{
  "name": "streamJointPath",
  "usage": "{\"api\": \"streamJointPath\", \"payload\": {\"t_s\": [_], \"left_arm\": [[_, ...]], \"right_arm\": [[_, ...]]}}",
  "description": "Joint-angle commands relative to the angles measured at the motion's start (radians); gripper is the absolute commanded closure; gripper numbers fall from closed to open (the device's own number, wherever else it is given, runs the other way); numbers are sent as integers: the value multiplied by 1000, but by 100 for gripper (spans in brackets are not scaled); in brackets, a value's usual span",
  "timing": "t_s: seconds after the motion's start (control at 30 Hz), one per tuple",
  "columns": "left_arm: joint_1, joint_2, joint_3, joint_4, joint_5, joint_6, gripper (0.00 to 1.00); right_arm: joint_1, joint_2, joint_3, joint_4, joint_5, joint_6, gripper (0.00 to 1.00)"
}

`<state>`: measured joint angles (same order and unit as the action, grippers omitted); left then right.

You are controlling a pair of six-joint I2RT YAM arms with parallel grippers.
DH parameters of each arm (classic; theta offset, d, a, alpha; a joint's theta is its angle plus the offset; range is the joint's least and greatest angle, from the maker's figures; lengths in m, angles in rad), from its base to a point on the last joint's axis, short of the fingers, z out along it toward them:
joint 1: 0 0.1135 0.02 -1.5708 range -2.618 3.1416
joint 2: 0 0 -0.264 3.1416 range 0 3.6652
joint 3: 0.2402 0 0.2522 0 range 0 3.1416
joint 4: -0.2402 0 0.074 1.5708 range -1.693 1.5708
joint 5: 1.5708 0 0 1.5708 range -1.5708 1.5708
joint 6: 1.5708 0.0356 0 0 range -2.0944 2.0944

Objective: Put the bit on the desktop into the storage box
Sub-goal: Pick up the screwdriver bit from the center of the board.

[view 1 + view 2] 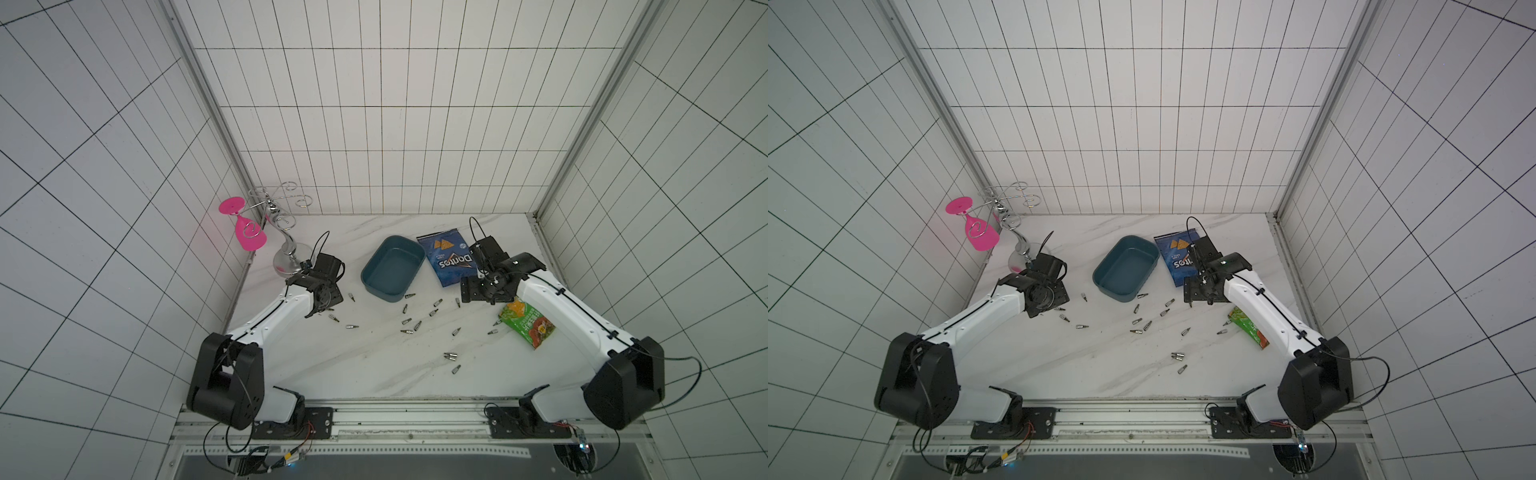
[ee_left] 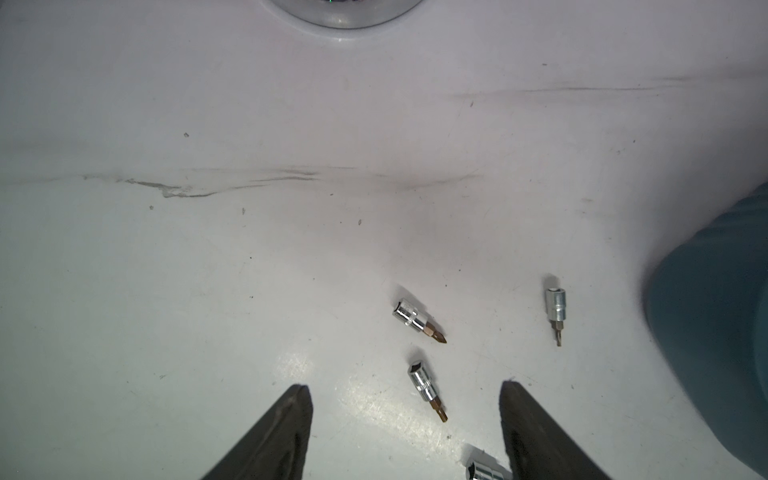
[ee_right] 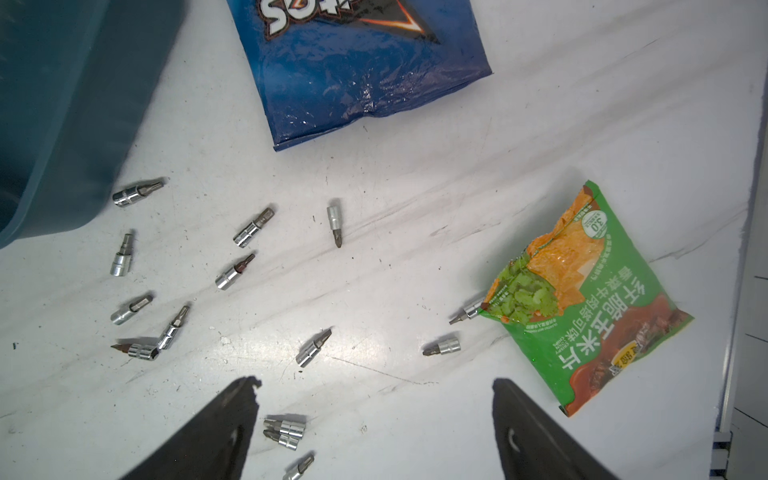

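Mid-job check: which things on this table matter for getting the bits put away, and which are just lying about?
For the job:
bits, loose on the desktop
storage box, empty

Just lying about:
Doritos bag
green snack bag
pink glass
silver wire rack

Even, cool, diffuse light — shadows soft, nothing harsh.
In both top views the wall tiles point(image 1: 374, 124) bend toward the frame edges; in the left wrist view glare streaks the desktop point(image 2: 365, 395), and the storage box point(image 2: 715, 332) is blurred — out of focus.
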<state>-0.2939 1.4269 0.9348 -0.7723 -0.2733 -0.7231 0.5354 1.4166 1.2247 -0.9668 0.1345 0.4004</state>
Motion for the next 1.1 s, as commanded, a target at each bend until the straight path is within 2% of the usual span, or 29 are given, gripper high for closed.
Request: {"api": "streamJointPath", "payload": {"t_s": [0.0,0.13,0.4,1.07], "left_arm": [[-1,43,8,35,-29,-33,26],[4,88,20,43,-27,-52,27],[34,135,18,84,-15,-84,46],[53,213,1,128,27,-77,47]], "right_arm": [[-17,7,-13,5,-12,-6,10],[-26,8,-19,6,-15,-12,9],[-41,31,-17,6,-29,-30,9],[-56,48,-41,22,-42,-32,9]]}}
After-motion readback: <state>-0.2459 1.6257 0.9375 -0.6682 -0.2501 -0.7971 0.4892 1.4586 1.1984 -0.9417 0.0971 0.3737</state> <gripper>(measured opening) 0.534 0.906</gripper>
